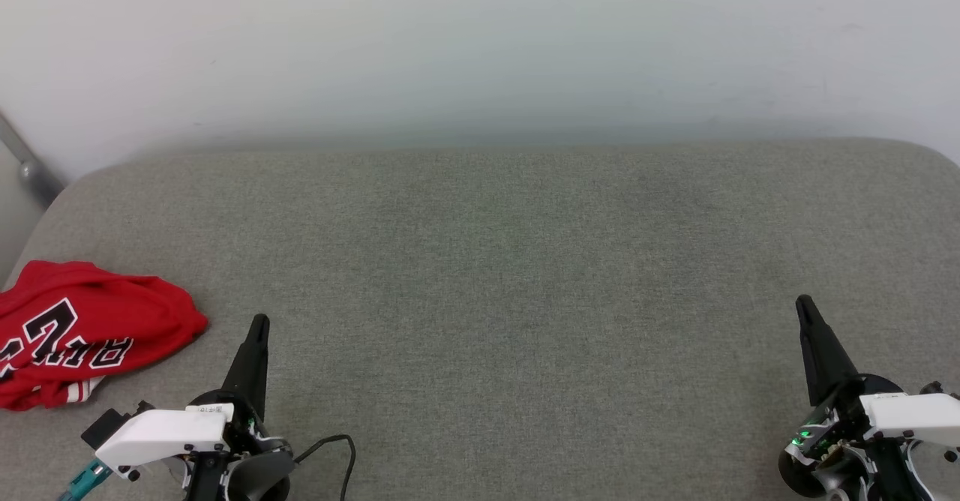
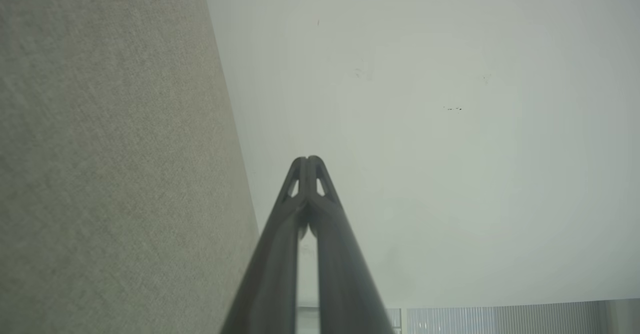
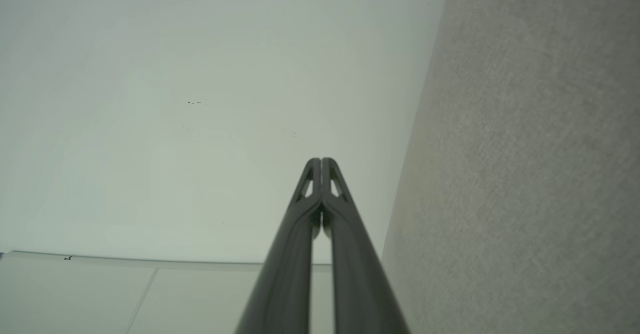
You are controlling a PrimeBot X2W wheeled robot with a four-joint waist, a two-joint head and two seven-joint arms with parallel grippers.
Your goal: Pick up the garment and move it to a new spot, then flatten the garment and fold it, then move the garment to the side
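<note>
This is a plain, sparse indoor room, more a test space than a lived-in home. A broad grey upholstered cushion (image 1: 480, 298), woven like a sofa seat, lies against a bare white wall (image 1: 480, 36) directly behind it. A grey metal bar (image 1: 26, 163) slants past the cushion's far left corner. Nothing pins the room down further.

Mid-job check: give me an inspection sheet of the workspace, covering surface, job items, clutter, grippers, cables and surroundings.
Surface: grey fabric pad, flat.
Job's things: red jersey T-shirt, crumpled at the pad's left edge, black lettering showing.
Clutter: nothing seen.
Grippers: left gripper shut, empty, beside the T-shirt, not touching; right gripper shut, empty, far right.
Cables: black cable looping by the left wrist.
Surroundings: pale wall behind; grey metal bar far left.
</note>
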